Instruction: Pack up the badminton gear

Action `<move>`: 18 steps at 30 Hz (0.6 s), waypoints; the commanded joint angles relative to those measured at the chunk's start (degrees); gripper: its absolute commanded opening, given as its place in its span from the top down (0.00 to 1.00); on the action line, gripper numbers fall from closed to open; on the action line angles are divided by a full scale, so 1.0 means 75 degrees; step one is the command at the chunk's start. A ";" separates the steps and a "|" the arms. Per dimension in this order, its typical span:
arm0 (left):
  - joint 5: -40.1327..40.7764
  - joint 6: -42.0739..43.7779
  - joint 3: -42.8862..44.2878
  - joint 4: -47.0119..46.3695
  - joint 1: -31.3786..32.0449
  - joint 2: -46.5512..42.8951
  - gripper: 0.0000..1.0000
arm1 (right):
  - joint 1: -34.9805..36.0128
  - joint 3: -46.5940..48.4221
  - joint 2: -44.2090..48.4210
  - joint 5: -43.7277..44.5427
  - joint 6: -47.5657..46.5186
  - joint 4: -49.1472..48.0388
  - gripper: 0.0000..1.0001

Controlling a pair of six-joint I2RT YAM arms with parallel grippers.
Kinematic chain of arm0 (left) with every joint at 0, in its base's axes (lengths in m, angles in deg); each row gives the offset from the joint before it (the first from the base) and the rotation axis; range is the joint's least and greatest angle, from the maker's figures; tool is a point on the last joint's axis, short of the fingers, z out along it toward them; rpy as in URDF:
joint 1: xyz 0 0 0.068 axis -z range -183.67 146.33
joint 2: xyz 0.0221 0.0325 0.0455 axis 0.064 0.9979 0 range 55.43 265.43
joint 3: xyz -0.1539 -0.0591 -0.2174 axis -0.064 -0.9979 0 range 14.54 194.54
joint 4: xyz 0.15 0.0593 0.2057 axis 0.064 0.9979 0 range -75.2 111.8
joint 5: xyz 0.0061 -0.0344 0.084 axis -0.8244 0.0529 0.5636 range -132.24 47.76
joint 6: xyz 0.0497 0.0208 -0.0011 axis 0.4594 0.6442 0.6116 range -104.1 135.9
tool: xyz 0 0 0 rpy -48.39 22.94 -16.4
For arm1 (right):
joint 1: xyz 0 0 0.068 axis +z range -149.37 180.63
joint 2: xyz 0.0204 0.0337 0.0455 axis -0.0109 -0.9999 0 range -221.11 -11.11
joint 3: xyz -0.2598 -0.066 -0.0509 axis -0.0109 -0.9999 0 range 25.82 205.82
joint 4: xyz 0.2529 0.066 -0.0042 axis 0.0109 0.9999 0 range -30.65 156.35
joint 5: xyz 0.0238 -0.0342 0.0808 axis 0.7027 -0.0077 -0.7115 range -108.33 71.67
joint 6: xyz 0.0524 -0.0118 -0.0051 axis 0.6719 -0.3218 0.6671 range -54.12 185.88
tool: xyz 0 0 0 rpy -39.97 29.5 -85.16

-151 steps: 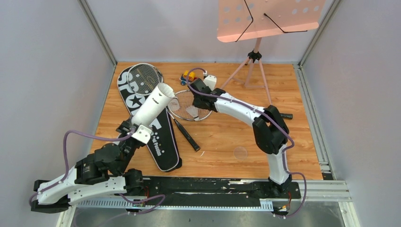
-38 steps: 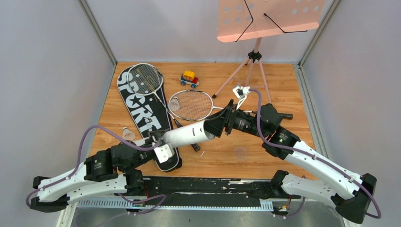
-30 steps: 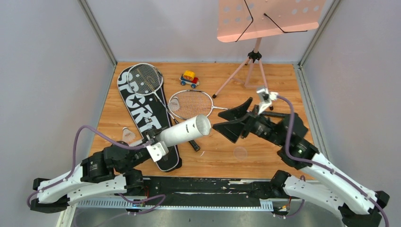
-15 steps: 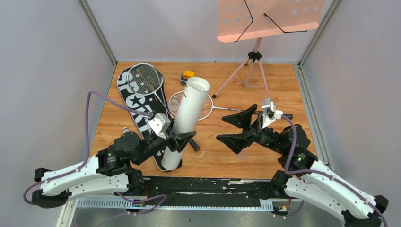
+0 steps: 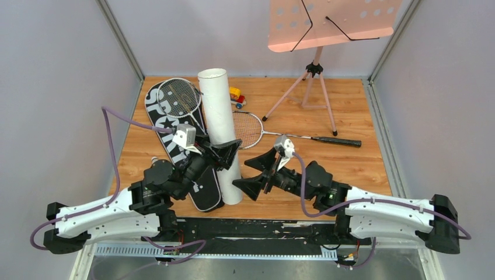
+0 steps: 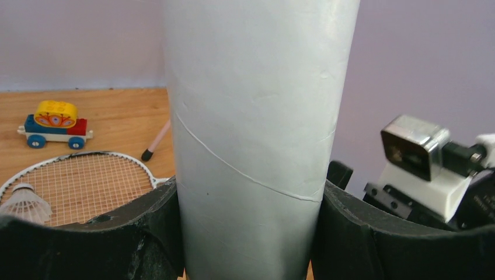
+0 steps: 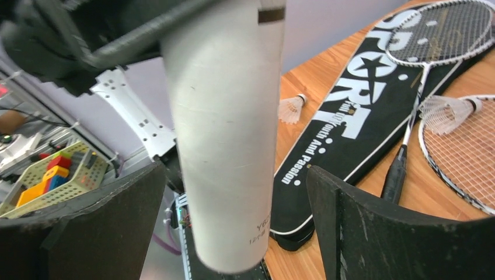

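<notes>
The white tube [image 5: 220, 125] is held nearly upright above the front of the floor, with my left gripper [image 5: 225, 153] shut on its middle. In the left wrist view both black fingers [image 6: 87, 245] press the tube [image 6: 257, 116]. My right gripper [image 5: 250, 173] is open at the tube's lower end. In the right wrist view the tube [image 7: 227, 134] hangs between its fingers [image 7: 385, 227] with a gap on each side. The black bag [image 5: 175, 134] lettered SPORT lies flat with one racket [image 5: 180, 96] on it. A second racket [image 5: 248, 129] lies beside it. One shuttlecock [image 7: 290, 108] lies by the bag, another [image 7: 449, 111] on the second racket.
A small toy car [image 5: 236, 94] sits behind the tube. The pink music stand [image 5: 327, 23] rises at the back right, its tripod legs [image 5: 315, 87] on the floor. The second racket's handle [image 5: 344, 142] reaches right. A green basket [image 7: 52, 175] of toys sits beyond the front edge.
My left arm has swung the tube from lying slantwise to nearly upright. My right gripper has moved left and toward the front, so that its open jaws now straddle the tube's lower end.
</notes>
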 commanded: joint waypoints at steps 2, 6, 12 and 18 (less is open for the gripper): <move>0.0729 -0.0820 0.0110 -0.0930 0.0000 0.0158 0.46 | 0.0363 0.0412 -0.0834 0.1635 0.0190 -0.0896 0.08; 0.0923 -0.1049 -0.0029 -0.0978 0.0001 0.0125 0.45 | 0.0445 0.1082 -0.1648 0.2557 0.0458 -0.0256 0.07; 0.1177 -0.1417 -0.0071 -0.0635 0.0007 0.0048 0.45 | 0.0467 0.1441 -0.2421 0.2748 0.0346 -0.0600 0.09; 0.1267 -0.1608 -0.0115 -0.0266 0.0000 -0.0121 0.43 | 0.0467 0.1561 -0.2852 0.2574 -0.0021 -0.0712 0.13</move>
